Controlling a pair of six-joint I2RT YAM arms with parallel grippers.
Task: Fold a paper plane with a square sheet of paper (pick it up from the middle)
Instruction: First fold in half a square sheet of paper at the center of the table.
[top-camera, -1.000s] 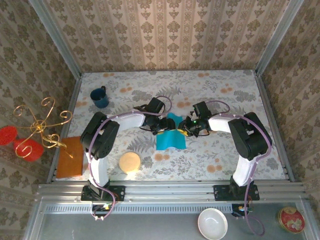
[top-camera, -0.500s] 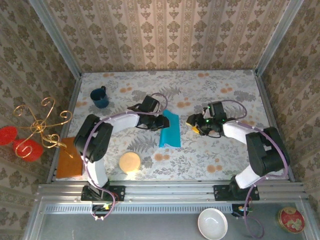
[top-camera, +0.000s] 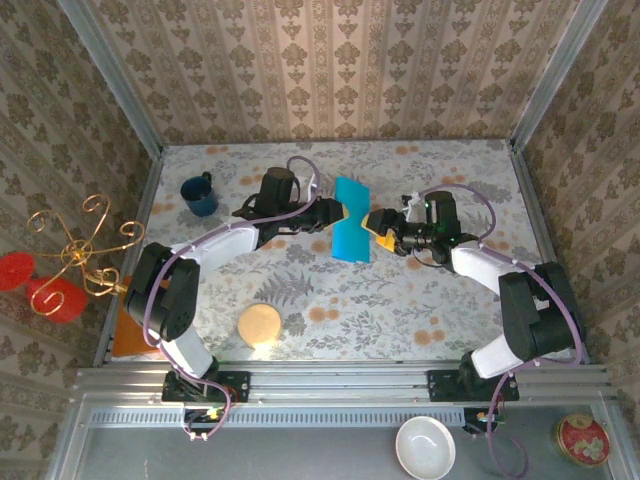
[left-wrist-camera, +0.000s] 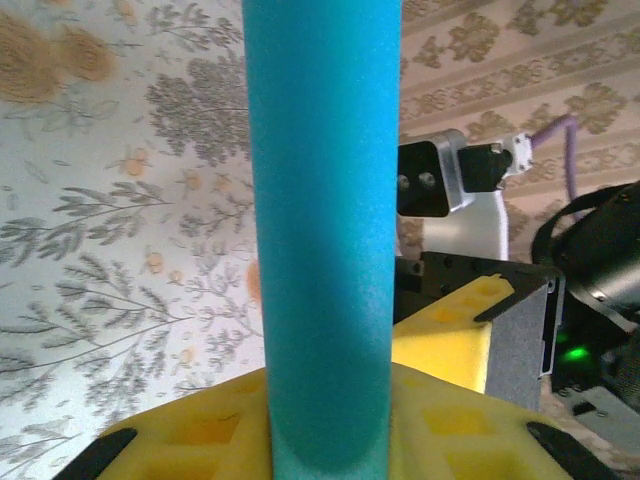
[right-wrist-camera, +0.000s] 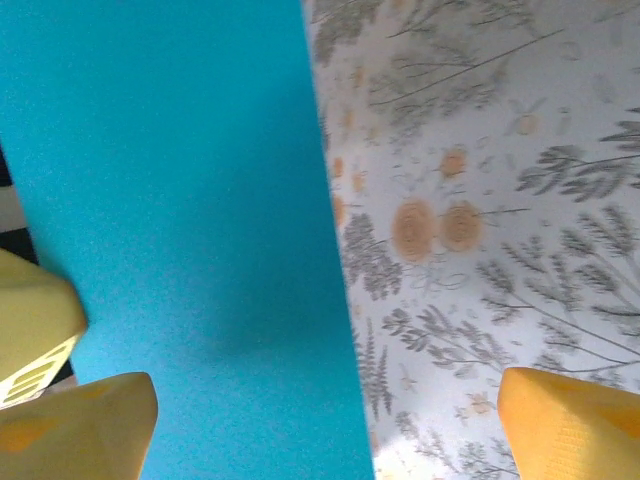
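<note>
From where I stand I count two arms, a left arm (top-camera: 225, 240) and a right arm (top-camera: 482, 262), with one hand apiece, the left hand (top-camera: 338, 212) and the right hand (top-camera: 378, 222), and a single turquoise sheet of paper (top-camera: 352, 235). On the tabletop (top-camera: 420, 300) I make out one dark blue mug (top-camera: 199, 195), one round tan disc (top-camera: 260, 325) and one brown board (top-camera: 140, 315). Beyond it there is one gold wire stand (top-camera: 80, 250) with what look like two red pieces (top-camera: 58, 298), one white bowl (top-camera: 425, 447) and one round red tin (top-camera: 581, 438).
</note>
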